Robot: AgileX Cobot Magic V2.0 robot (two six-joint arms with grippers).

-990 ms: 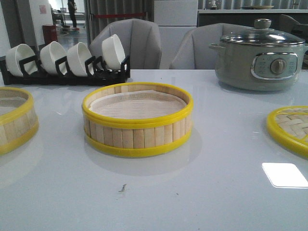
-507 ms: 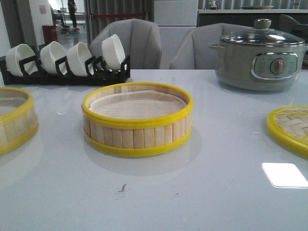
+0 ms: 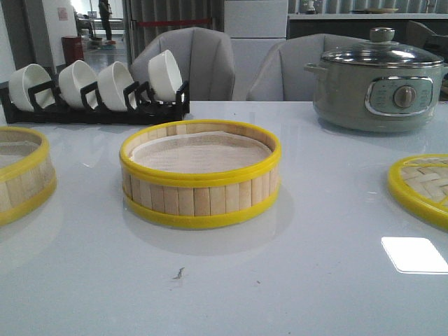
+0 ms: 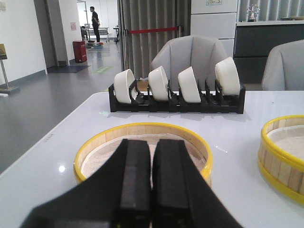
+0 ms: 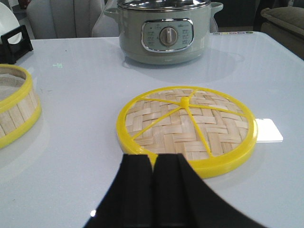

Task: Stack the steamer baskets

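Observation:
One steamer basket [image 3: 200,175] with a white paper liner stands in the middle of the table. A second steamer basket [image 3: 21,175] sits at the left edge, partly cut off. In the left wrist view my left gripper [image 4: 152,141] hovers shut and empty just short of that left basket [image 4: 97,149], with the middle basket [image 4: 285,154] off to the side. My right gripper [image 5: 153,156] is also shut and empty, close to the near rim of the woven lid [image 5: 187,123]. Neither gripper shows in the front view.
A grey-green electric pot [image 3: 381,84] stands at the back right. A black rack of white bowls [image 3: 94,87] runs along the back left. The flat woven lid [image 3: 423,185] lies at the right edge. Grey chairs stand behind the table.

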